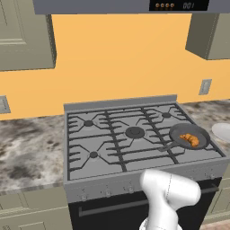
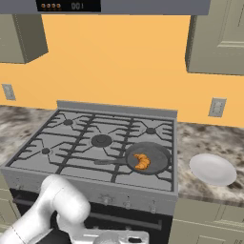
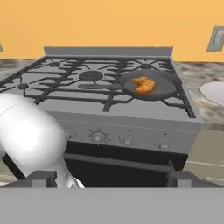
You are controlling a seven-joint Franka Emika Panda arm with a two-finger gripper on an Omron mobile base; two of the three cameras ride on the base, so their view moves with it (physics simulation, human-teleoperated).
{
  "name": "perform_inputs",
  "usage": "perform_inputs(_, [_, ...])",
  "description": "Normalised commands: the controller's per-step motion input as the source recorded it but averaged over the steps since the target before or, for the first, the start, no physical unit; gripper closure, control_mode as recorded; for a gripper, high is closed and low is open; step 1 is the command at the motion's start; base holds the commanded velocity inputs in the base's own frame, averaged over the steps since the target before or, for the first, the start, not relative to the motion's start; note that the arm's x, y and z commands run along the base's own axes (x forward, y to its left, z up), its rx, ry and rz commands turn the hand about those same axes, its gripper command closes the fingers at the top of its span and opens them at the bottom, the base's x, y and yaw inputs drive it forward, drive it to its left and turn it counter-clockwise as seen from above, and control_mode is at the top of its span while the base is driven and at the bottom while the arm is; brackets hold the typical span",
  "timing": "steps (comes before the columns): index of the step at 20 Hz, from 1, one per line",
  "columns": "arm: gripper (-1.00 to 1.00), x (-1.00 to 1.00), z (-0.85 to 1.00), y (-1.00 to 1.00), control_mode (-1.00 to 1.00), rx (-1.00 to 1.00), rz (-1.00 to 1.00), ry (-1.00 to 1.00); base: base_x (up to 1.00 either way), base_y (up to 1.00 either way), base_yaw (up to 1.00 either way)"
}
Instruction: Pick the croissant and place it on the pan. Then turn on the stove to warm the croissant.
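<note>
Even, bright, flat rendered light with no visible source. Shadows are faint: soft shading under the grates on the stove (image 1: 134,134) and inside the pan (image 2: 147,158). No glare. All views look slightly soft and low-resolution, without edge distortion.

Glossy white rounded arm (image 1: 170,191)

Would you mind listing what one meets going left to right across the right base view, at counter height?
Wall outlet → stove → pan holding the croissant → white plate.
</note>
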Motion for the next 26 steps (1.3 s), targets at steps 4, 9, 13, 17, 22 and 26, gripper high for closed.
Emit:
perform_inputs(4, [-1.00, 0.92, -0.77, 0.65, -1.00, -0.01, 0.00, -0.24, 0.00, 0.00, 0.00])
perform_inputs(9, [-1.00, 0.96, -0.96, 0.62, -1.00, 0.00, 0.00, -0.31, 0.00, 0.00, 0.00])
perform_inputs(13, [-1.00, 0.12, -0.25, 0.09, -1.00, 0.00, 0.00, -0.09, 0.00, 0.00, 0.00])
perform_inputs(17, [-1.00, 0.04, -0.03, -0.05, -1.00, 0.00, 0.00, -0.01, 0.00, 0.00, 0.00])
perform_inputs(22, [-1.00, 0.35, -0.21, -0.22, -1.00, 0.00, 0.00, -0.11, 0.00, 0.00, 0.00])
perform_inputs(26, [-1.00, 0.02, -0.13, -0.15, -1.00, 0.00, 0.00, -0.10, 0.00, 0.00, 0.00])
